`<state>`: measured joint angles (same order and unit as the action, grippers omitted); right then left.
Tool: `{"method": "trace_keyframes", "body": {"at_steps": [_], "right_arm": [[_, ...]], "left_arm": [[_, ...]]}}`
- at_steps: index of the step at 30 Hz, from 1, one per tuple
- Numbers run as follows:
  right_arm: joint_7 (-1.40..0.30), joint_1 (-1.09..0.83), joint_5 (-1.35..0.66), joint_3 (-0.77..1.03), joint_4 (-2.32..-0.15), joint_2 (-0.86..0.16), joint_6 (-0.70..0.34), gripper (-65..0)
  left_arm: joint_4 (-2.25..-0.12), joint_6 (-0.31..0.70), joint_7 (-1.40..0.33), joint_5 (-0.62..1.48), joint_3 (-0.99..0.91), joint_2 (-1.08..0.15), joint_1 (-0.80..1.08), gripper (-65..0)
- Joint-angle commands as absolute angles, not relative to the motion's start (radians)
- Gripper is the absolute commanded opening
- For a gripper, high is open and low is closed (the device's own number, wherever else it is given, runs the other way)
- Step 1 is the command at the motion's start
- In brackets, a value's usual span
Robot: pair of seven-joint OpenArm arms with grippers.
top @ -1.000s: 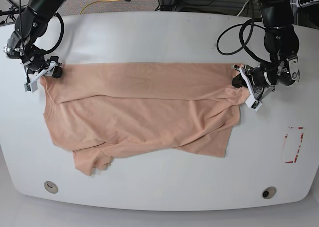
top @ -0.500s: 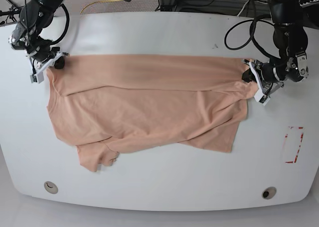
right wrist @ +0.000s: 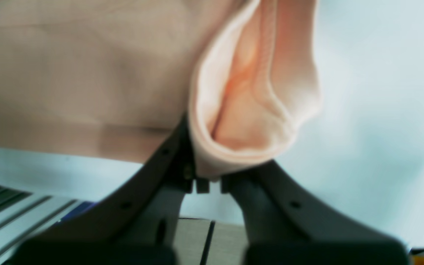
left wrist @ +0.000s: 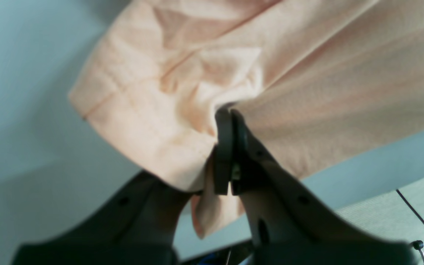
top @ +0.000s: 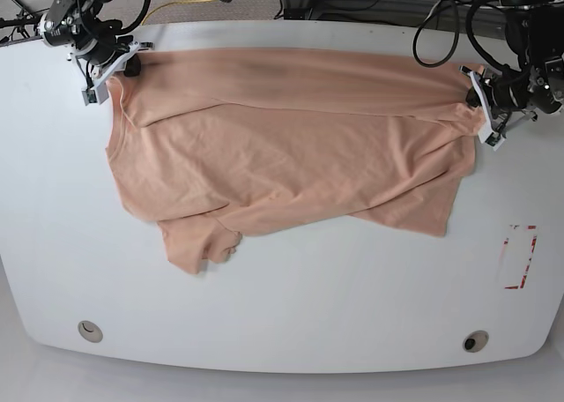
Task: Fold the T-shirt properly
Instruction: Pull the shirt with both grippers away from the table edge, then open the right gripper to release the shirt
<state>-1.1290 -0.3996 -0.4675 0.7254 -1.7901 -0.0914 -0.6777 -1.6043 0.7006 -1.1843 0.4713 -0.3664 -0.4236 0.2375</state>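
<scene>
We have the T-shirt (top: 291,146) spread across the far half of the white table (top: 282,314), its far edge stretched taut between both arms, plain side up, one sleeve bunched at the near left. Left gripper (top: 483,111) is clamped on the far right corner; the left wrist view shows its jaws pressed together on a small pinch of hem (left wrist: 212,121). Right gripper (top: 110,69) is clamped on the far left corner, with a rolled fold of cloth (right wrist: 248,110) sitting between its jaws.

Risks as we judge them: both bites look shallow, so more tension could pull the fabric out of one grip and drop that corner. The far edge is near the table edge, so it could overhang. Uneven pulling would skew the shirt, and the wrinkled near hem and tucked sleeve could get folded in crooked.
</scene>
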Motion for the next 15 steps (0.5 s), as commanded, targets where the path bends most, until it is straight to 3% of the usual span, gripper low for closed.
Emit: {"method": "trace_keyframes", "body": {"at_steps": [1,11,13,15], "right_arm": [[-1.133,-0.427,-0.443,0.733,-1.836,-0.099,-0.674,-65.0],[-1.133,-0.483,-0.443,0.733,-1.867,-0.085,-0.68,-65.0],[-1.133,-0.483,-0.443,0.733,-1.867,-0.084,-0.68,-62.1],[-1.133,-0.484,-0.444,0.733,-1.867,-0.084,-0.682,-54.5]], "left_arm": [[-1.629,0.698,-1.194,0.449,-0.407,-0.466,0.257,-65.0],[-1.63,0.698,-1.193,0.45,-0.438,-0.496,0.334,-65.0],[-1.63,0.698,-1.193,0.45,-0.438,-0.495,0.332,-65.0],[-1.63,0.698,-1.193,0.45,-0.437,-0.495,0.332,-65.0]]}}
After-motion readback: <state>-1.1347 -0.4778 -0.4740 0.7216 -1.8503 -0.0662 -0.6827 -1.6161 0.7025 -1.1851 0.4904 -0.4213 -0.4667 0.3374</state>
